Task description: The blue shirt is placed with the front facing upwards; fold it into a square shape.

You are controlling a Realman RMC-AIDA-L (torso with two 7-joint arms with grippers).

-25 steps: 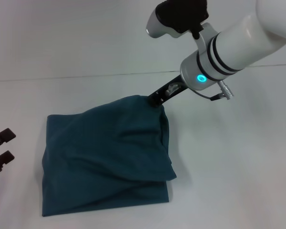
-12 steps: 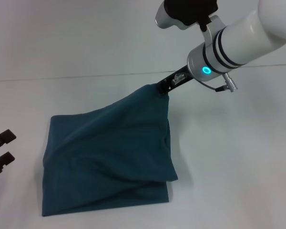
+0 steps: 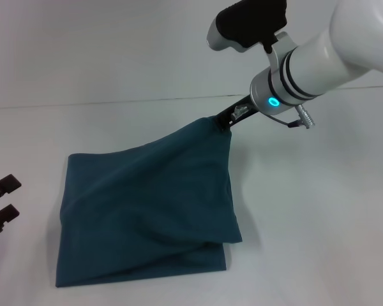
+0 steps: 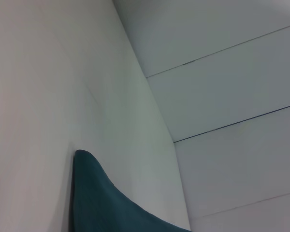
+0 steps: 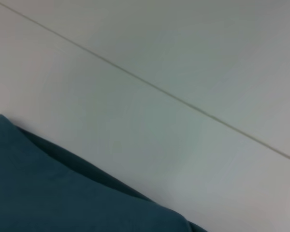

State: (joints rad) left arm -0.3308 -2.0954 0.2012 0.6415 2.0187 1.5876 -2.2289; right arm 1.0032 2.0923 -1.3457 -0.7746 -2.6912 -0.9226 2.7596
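The blue shirt (image 3: 147, 210) lies folded on the white table, plain teal side up, no print showing. Its far right corner is lifted off the table, pinched by my right gripper (image 3: 222, 119), which is shut on the cloth and holds it up so the fabric hangs in a slanted sheet. The shirt's near and left parts still rest flat. My left gripper (image 3: 0, 204) sits low at the left edge of the head view, apart from the shirt. A teal fold of the shirt (image 4: 106, 203) shows in the left wrist view, and the shirt (image 5: 63, 193) fills the lower right wrist view.
The white table (image 3: 319, 210) spreads around the shirt, with a white wall (image 3: 102, 44) behind its far edge. My right forearm (image 3: 319, 54) reaches in from the upper right above the table.
My right gripper has moved right and away, pulling the shirt's far right corner along and stretching the cloth flatter. The left arm has stayed still.
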